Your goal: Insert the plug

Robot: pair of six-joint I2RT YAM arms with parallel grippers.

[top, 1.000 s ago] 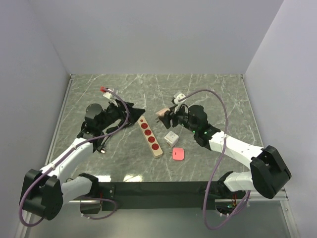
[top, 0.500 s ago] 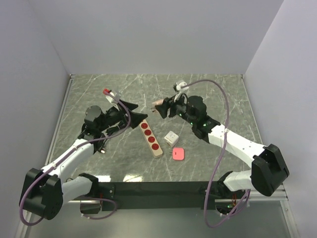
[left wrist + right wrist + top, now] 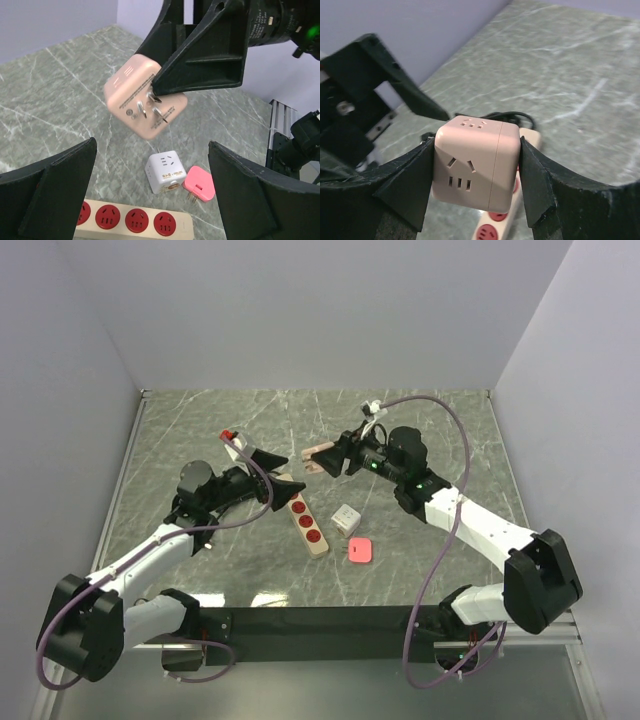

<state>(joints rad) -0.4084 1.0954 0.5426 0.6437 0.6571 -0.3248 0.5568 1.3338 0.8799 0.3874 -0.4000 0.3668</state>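
veined grey tabletop [image 3: 430, 430], seemingly lilac walls [image 3: 300, 310]

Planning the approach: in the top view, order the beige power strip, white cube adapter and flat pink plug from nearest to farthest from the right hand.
1. Beige power strip, just below-left of the right hand.
2. White cube adapter, right of the strip.
3. Flat pink plug, lowest in the view.

Top external camera looks down from above and behind the arm bases, with the whole table [image 3: 200, 410] in frame. Left wrist view faces 3 o'clock, right wrist 9 o'clock. Both are close-up and share the pink cube plug [image 3: 145, 102] and the power strip [image 3: 132, 220].
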